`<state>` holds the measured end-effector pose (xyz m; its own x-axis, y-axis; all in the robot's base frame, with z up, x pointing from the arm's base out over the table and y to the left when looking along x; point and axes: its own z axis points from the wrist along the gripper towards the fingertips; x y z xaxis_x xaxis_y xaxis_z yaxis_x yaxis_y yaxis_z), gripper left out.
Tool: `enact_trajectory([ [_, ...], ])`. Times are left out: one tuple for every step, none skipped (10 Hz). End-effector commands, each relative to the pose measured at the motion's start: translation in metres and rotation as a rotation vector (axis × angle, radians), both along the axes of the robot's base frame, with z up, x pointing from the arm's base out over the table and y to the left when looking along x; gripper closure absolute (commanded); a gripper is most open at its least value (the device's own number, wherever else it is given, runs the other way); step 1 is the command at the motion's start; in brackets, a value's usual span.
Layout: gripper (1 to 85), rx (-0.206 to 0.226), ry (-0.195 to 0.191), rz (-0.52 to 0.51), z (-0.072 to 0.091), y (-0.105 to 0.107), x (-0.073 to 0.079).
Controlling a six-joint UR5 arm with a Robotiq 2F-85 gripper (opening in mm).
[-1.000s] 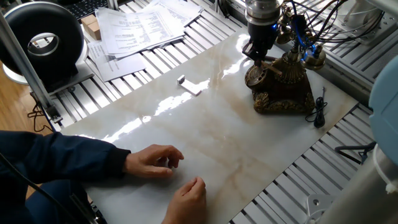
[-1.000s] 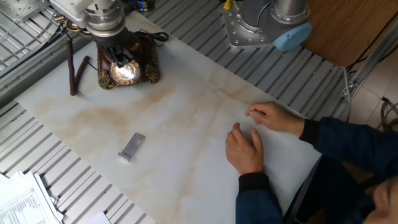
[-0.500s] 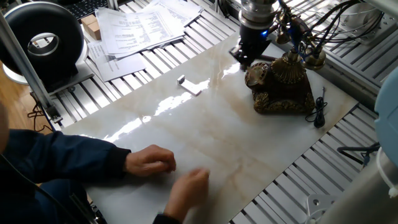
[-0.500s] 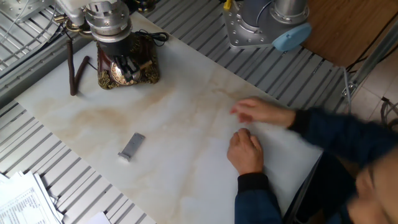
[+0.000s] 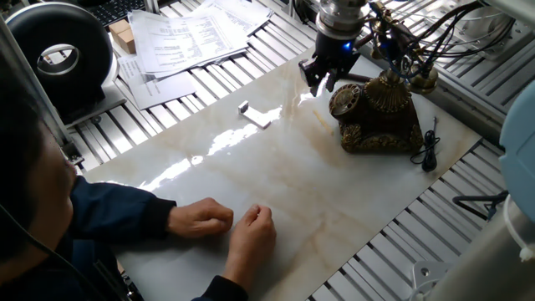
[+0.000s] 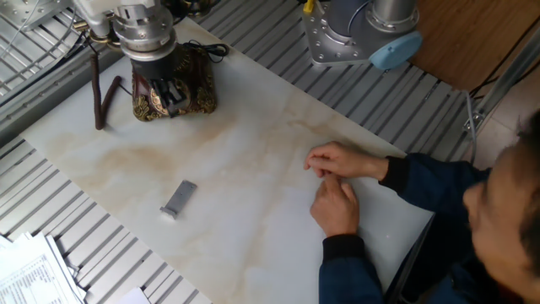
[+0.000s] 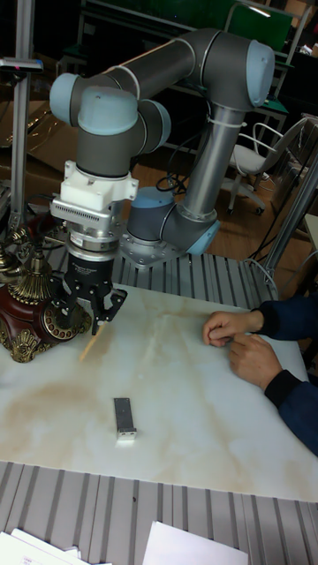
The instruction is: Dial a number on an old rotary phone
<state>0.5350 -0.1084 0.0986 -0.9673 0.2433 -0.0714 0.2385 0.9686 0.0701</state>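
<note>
Gripper [image 5: 324, 77] no longer right over the round dial [image 5: 344, 100] as a second ago; now off to one side, just beside the old rotary phone [image 5: 384, 117], not touching it. Two dark fingers [image 7: 109, 311] spread apart, nothing big between them. Thin pale stick [image 7: 91, 342] slanting down from the fingers; hard to tell how fastened. Dial plain to see now, coppery and shiny, with a ring of little holes. Phone in the same spot as before, near the far corner of the table [image 5: 276, 184]: brown and gold, bumpy with curly patterns, wide at the bottom and narrow on top, like a small pyramid. Dark cord [image 5: 430, 150] lying beside it. Table top smooth and glossy, pale stone look with brownish streaks, bright spots of light on it. Small grey bar [image 6: 178, 198] flat on the table, well apart from the phone, unmoved. Person's two hands, one hand [image 6: 337, 160] and the other hand [image 6: 336, 207], closer together than before, near the table edge; dark blue sleeves, and a head now in view.
</note>
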Motion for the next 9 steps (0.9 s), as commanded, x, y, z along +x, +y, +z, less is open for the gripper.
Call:
enact_trajectory([
  [66.3,0.000,-0.024,0.000,-0.004,-0.012,0.018],
  [83.7,-0.108,0.017,0.034,-0.007,-0.039,0.009],
  [83.7,-0.146,0.016,0.086,-0.003,-0.048,0.007],
  [83.7,-0.263,0.001,0.237,0.009,-0.073,0.008],
  [83.7,-0.265,-0.013,0.284,0.016,-0.071,0.006],
  [83.7,-0.277,-0.015,0.298,0.019,-0.073,0.005],
  [83.7,-0.268,-0.005,0.282,0.018,-0.070,0.001],
  [83.7,-0.235,-0.011,0.258,0.016,-0.059,-0.001],
  [83.7,-0.211,-0.021,0.247,0.016,-0.052,-0.001],
])
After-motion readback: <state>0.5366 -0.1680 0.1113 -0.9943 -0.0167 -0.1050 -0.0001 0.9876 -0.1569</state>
